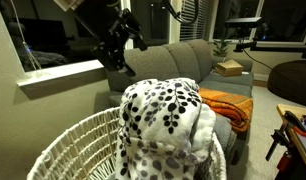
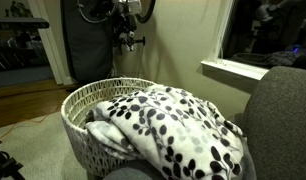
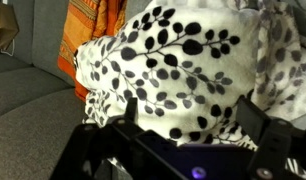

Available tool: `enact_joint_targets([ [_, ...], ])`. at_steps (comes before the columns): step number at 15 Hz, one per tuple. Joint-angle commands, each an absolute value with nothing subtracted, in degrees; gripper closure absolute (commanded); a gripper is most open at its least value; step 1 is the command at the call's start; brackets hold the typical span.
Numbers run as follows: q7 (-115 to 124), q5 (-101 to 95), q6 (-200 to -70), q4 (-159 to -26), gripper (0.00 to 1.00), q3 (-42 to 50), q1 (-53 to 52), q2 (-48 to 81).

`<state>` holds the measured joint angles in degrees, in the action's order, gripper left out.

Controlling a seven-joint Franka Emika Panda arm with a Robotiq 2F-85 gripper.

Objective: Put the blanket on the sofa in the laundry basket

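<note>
The white blanket with black leaf spots (image 1: 168, 115) lies heaped over the near end of the grey sofa (image 1: 183, 58). It spills over the rim into the woven white laundry basket (image 1: 78, 145). In the other exterior view the blanket (image 2: 178, 125) hangs from the sofa (image 2: 285, 110) into the basket (image 2: 93, 98). My gripper (image 1: 117, 60) hangs clear above the blanket, near the wall. In the wrist view its gripper (image 3: 193, 112) stands open, both fingers (image 3: 130, 108) spread wide over the blanket (image 3: 183, 55) with nothing between them.
A patterned orange blanket (image 1: 228, 105) lies on the sofa seat beside the spotted one, with a cardboard box (image 1: 230, 68) further back. A dark round pouffe (image 1: 293, 75) and a table edge (image 1: 296, 130) stand beyond. A window sill (image 1: 63, 72) juts out just below the arm.
</note>
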<state>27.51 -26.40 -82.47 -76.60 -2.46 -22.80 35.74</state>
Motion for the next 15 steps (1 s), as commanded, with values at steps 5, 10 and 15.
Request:
enact_joint_targets([
  [5,29.08,-24.05,-85.5,-91.9,0.0,-0.97,-16.11,26.66],
  [10,30.26,-19.93,-90.34,-99.93,0.0,-0.06,-11.27,22.63],
  [15,35.27,-15.41,-98.43,-106.52,0.0,1.65,-8.48,20.47],
])
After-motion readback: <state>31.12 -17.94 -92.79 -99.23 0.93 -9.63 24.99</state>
